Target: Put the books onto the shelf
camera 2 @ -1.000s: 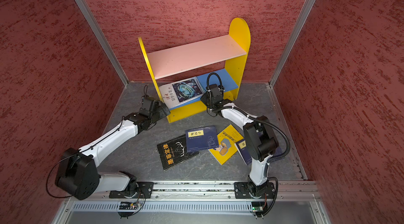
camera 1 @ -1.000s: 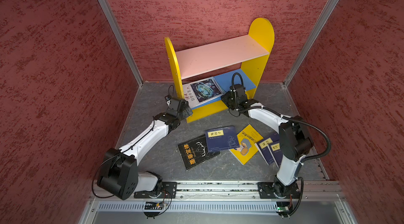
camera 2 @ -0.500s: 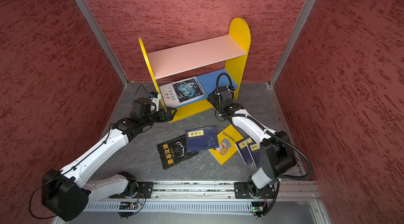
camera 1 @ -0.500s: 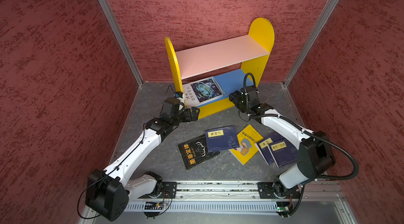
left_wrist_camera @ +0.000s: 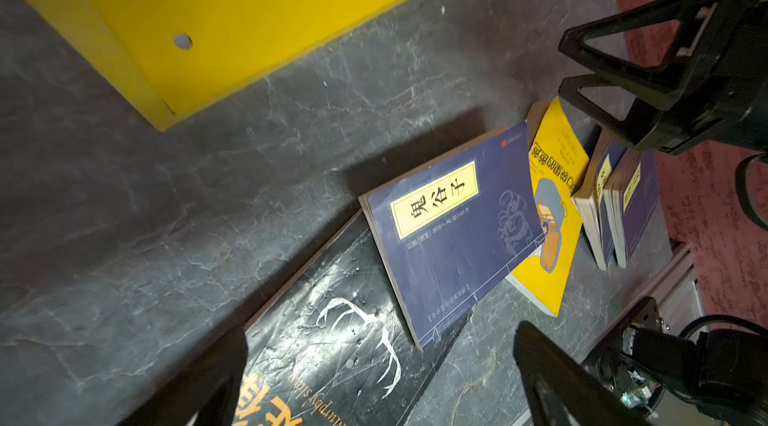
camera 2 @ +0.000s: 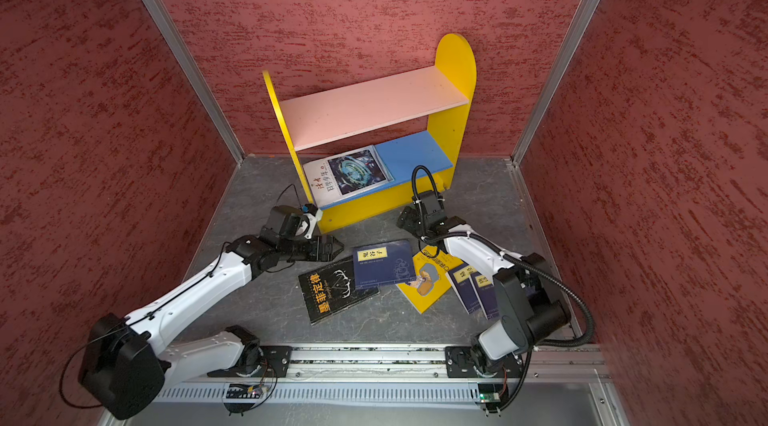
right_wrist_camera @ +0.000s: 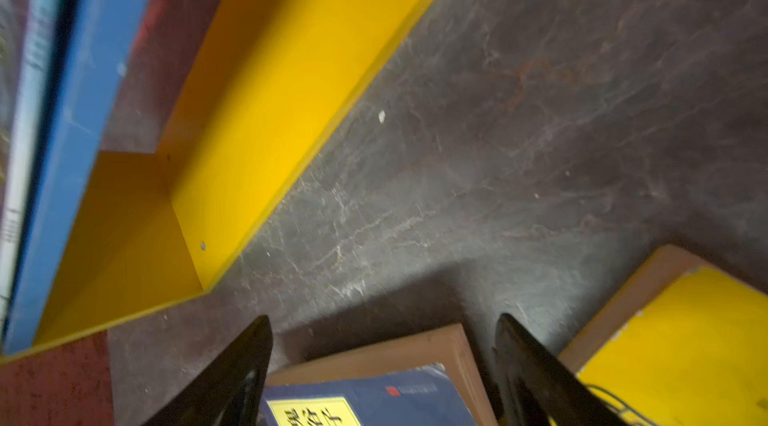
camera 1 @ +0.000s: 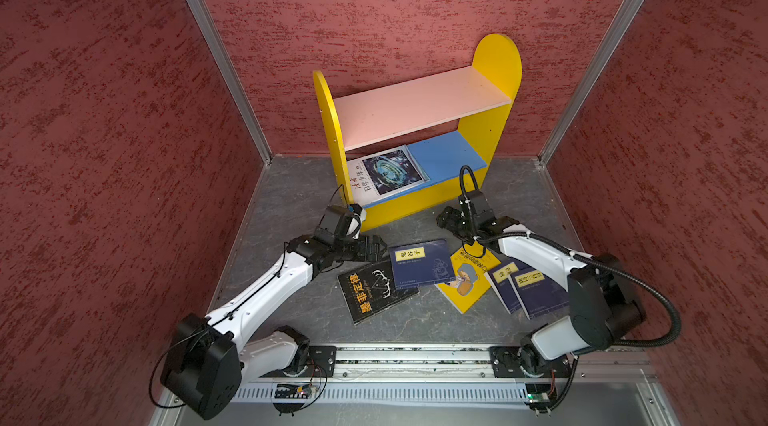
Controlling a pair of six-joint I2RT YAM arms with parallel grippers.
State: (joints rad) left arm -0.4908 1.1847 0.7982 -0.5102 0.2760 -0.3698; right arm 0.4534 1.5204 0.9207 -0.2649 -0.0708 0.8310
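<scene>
The shelf (camera 1: 419, 112) (camera 2: 374, 108) stands at the back; a white book with a blue swirl (camera 1: 386, 172) (camera 2: 351, 174) lies on its blue lower board. On the floor lie a black book (camera 1: 374, 291) (left_wrist_camera: 324, 353), a navy book (camera 1: 419, 264) (left_wrist_camera: 449, 228) (right_wrist_camera: 374, 395) overlapping it, a yellow book (camera 1: 467, 278) (right_wrist_camera: 685, 341) and two more navy books (camera 1: 532, 286) (left_wrist_camera: 623, 203). My left gripper (camera 1: 382, 247) (left_wrist_camera: 382, 361) hangs open over the black book's far end. My right gripper (camera 1: 442, 220) (right_wrist_camera: 382, 320) is open and empty above the navy book's far edge.
Red walls close in the grey floor (camera 1: 291, 195) on three sides. The shelf's yellow base strip (left_wrist_camera: 249, 8) (right_wrist_camera: 282, 91) lies just beyond both grippers. The arms' rail (camera 1: 415, 357) runs along the front edge.
Both grippers have drawn back from the shelf toward the books on the floor. The right gripper has opened wider. The white book stays on the lower board.
</scene>
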